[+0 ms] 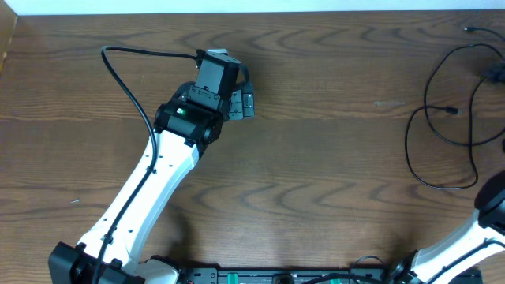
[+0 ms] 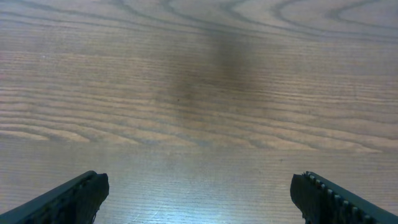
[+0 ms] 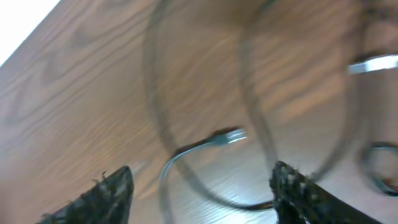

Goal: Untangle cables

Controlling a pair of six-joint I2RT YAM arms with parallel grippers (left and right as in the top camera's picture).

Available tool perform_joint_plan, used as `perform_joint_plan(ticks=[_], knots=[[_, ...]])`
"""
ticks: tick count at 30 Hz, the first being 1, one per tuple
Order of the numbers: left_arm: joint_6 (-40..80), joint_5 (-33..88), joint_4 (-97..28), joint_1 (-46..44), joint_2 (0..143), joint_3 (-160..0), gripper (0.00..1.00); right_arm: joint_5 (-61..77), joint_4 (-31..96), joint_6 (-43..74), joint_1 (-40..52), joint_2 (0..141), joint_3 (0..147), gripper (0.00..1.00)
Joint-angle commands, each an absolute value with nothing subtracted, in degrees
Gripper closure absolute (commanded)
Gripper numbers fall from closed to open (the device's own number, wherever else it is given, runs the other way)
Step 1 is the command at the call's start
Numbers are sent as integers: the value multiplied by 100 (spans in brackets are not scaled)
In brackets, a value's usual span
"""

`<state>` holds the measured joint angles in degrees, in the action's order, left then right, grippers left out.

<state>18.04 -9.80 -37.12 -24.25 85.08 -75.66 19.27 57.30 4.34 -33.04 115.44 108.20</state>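
Bench (image 1: 331, 158): one, wood-grain.
Arms: two. The left arm (image 1: 158, 181) reaches toward 11 o'clock; the right arm (image 1: 473, 237) enters at 5 o'clock.
Cables: black cable (image 1: 409, 142) lies in loose loops at the 3 o'clock edge; number of cords unclear.
Left pincer (image 2: 200, 183): jaws wide apart, empty, over bare wood.
Right pincer (image 3: 202, 174): jaws apart, gripping nothing, above blurred loops and two plugs (image 3: 233, 135).

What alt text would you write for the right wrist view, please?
Blurred close-up: the open right gripper hovers over loose loops of black cable on a wooden table. A small metal-tipped plug shows mid-frame.
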Motion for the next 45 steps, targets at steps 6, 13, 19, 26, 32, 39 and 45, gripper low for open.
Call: perform_joint_plan(ticks=[6,13,19,26,32,39,45], knots=[[1831,-1055,-3730,-2412,8573,-7599,0,2591,6512,-401,-1900,10044,10903,23],[1831,-1055,-3730,-2412,8573,-7599,0,2290,7032,-392,-650,8912,10903,1],[1833,-1055,-3730,-2412,8573,-7599,0,2261,7376,-392,58,8315,10903,1],[1831,-1055,-3730,-2412,8573,-7599,0,2265,7649,-390,183,8088,10903,1],[1831,-1055,-3730,-2412,8573,-7599,0,2263,7653,-454,185,8088,10901,1],[1831,-1055,-3730,-2412,8573,-7599,0,2255,7620,-657,296,8106,10794,1],[1831,-1055,-3730,-2412,8573,-7599,0,1970,6370,-738,338,7636,9605,1]])
